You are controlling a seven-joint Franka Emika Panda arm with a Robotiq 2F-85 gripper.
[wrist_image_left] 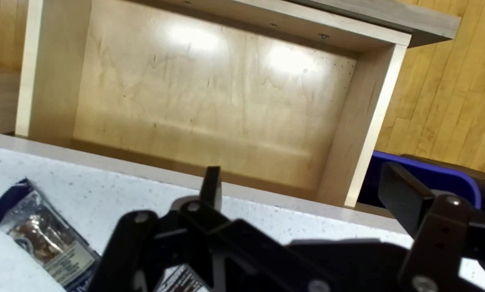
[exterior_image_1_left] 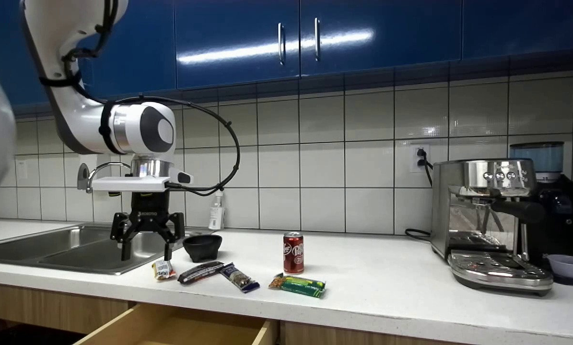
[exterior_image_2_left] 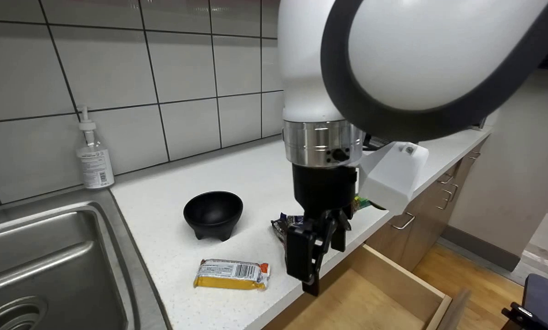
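Black gripper (exterior_image_1_left: 147,254), fingers (exterior_image_1_left: 126,251) wide apart

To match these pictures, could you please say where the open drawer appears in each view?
In an exterior view: drawer, bottom, left of centre.
In an exterior view: drawer, bottom, right of centre.
In the wrist view: drawer, upper middle.
Shared landmark: white counter in all three.

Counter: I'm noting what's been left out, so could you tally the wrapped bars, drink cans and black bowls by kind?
Bars: 4
Can: 1
Black bowl: 1
Total: 6
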